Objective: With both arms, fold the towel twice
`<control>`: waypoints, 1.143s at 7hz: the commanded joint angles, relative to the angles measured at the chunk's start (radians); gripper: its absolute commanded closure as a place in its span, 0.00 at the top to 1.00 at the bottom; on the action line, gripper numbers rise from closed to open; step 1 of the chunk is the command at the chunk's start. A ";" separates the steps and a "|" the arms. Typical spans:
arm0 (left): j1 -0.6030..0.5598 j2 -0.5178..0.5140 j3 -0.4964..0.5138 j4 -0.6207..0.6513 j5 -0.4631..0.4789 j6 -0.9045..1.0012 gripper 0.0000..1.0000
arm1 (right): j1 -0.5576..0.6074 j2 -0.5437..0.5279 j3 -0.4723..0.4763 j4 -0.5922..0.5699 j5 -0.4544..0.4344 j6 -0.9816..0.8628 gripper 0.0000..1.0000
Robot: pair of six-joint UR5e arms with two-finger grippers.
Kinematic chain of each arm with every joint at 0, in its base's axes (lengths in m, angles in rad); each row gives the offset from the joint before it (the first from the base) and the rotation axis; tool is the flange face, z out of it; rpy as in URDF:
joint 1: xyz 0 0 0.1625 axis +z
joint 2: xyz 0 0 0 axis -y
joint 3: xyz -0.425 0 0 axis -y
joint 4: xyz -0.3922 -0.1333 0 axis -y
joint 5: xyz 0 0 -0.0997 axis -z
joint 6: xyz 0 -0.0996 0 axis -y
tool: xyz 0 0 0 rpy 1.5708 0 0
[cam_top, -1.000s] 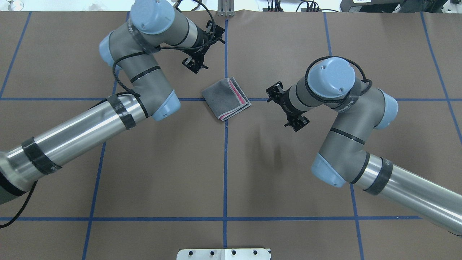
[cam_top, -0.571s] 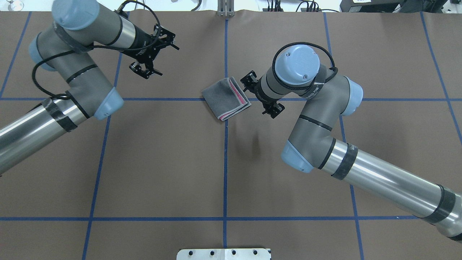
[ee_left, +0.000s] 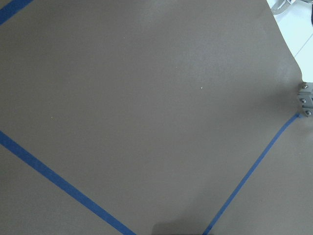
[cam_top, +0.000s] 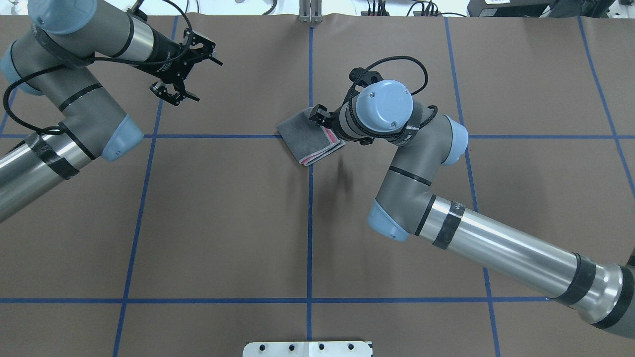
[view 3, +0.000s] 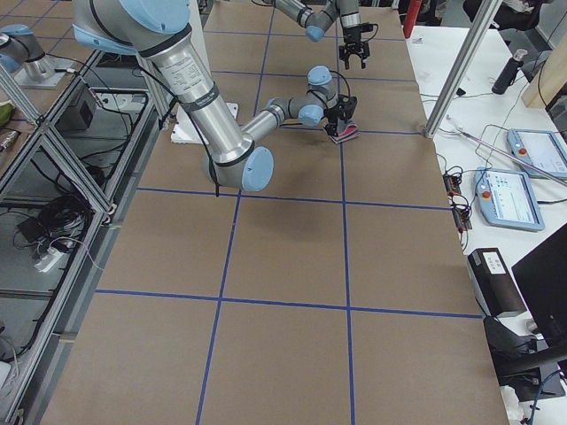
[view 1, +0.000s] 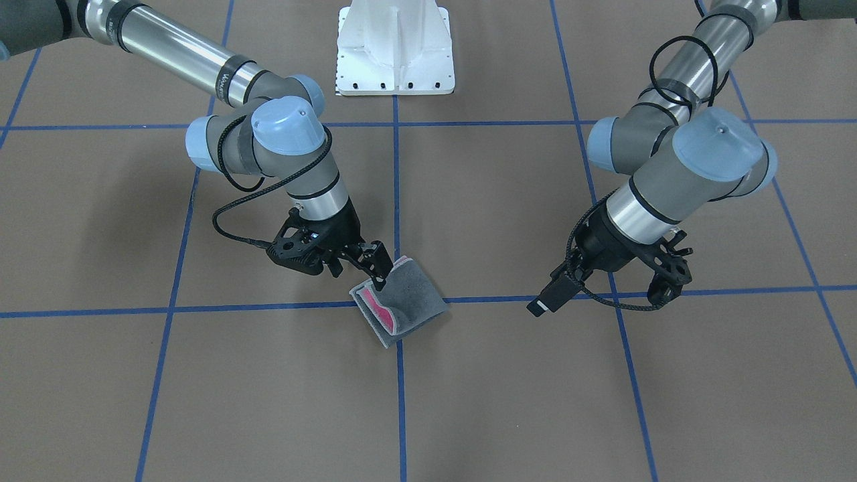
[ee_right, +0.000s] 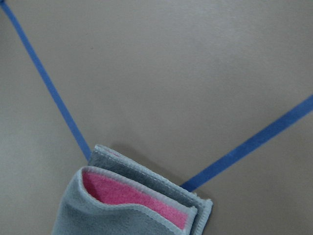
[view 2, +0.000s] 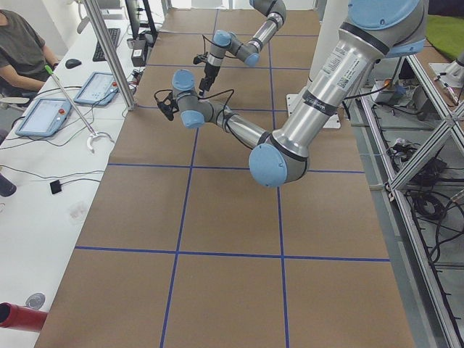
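Note:
The towel [cam_top: 303, 134] lies folded into a small square near the table's middle, dark grey face up, with a pink strip and the light grey hem showing along its right edge. It also shows in the front view [view 1: 410, 301] and at the bottom of the right wrist view [ee_right: 122, 210]. My right gripper [view 1: 365, 269] is low at the towel's corner. It looks open, with its fingers above the towel. My left gripper [cam_top: 176, 94] is open and empty, far to the left at the back of the table. It also shows in the front view [view 1: 669, 278].
Blue tape lines [cam_top: 310, 223] cross the brown table cover. The white pedestal base [view 1: 395, 60] stands at the robot's side. A metal clamp [cam_top: 310, 12] sits at the far edge. An operators' desk with tablets [view 2: 43, 116] runs along the far side.
My right gripper has moved left, from beside the towel to its right corner. My left arm has swung left, away from the towel. The towel has not moved.

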 commanded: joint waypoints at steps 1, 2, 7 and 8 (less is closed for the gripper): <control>-0.007 0.004 -0.001 0.000 -0.001 0.000 0.99 | -0.002 0.038 -0.046 0.046 -0.031 -0.267 0.64; -0.009 0.005 -0.001 0.000 -0.001 0.000 0.99 | -0.002 0.052 -0.063 0.048 -0.055 -0.377 0.61; -0.004 0.010 -0.004 0.001 0.001 0.000 0.99 | -0.002 0.144 -0.207 0.069 -0.092 -0.555 0.57; -0.006 0.010 -0.004 0.001 0.001 0.000 0.99 | -0.002 0.147 -0.222 0.071 -0.089 -0.557 0.54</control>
